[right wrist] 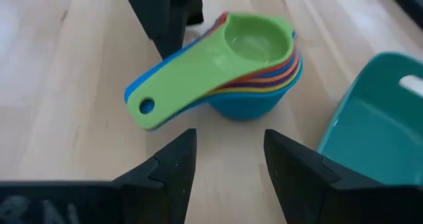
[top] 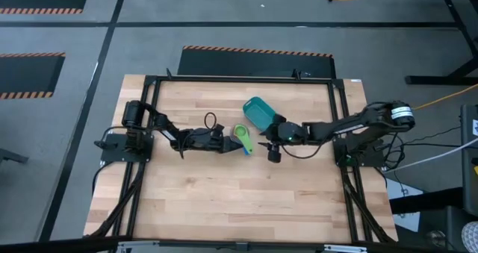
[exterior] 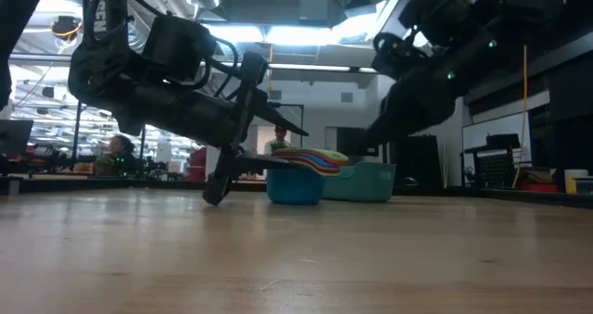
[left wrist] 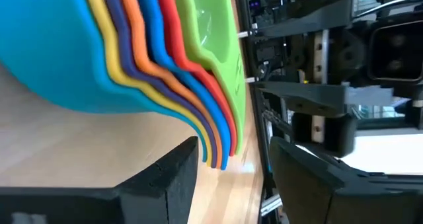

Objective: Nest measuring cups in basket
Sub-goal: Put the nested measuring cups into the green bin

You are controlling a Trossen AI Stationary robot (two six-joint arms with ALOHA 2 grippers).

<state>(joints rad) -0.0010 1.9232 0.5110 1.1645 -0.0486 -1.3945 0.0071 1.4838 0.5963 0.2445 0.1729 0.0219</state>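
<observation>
The measuring cups [right wrist: 244, 59] stand nested in one stack on the table, green on top and light blue at the bottom, handles [right wrist: 168, 92] fanned together. The teal basket [top: 260, 113] stands just beyond them and holds nothing that I can see. My left gripper [top: 228, 139] reaches in level from the table's left, open and rolled, with one finger low [left wrist: 175, 174] and one high [left wrist: 297, 178]. The handles [left wrist: 221, 145] stand at the mouth of the gap. My right gripper [right wrist: 228, 168], open, slants down from the table's right, a short way off the stack. My left gripper has the stacked handles [left wrist: 211, 154] right at the tip of its lower finger, with a clear gap to the upper finger. I cannot tell whether the lower finger touches them. The stack rests on the table by the bottom cup's bowl [exterior: 295, 189].
The basket [right wrist: 377, 125] stands close to the right gripper, toward the table's far edge. Bare wooden table [top: 239, 201] stretches toward the near edge. Black frame rails [top: 340, 119] run along the table's sides. People and furniture show in the room behind.
</observation>
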